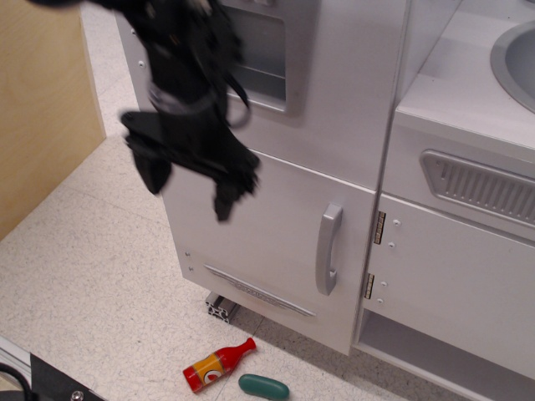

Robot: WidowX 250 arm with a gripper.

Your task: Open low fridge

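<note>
The low fridge (267, 234) is the large white compartment in the middle, door closed flat. Its vertical grey bar handle (329, 247) sits near the door's right edge, and a slim grey vent strip (257, 290) runs along the bottom. My black gripper (188, 184) is blurred by motion in front of the door's upper left part. Its two fingers (227, 194) point down and stand apart, holding nothing. It is well left of the handle and a little above it.
Above the fridge is the white panel with a recessed grey dispenser niche (259, 58). To the right is a cabinet door with a wide grey grille (481, 188) and a sink rim (510, 58). A red toy bottle (217, 365) and a green oval (263, 386) lie on the floor. A wooden panel (42, 109) stands left.
</note>
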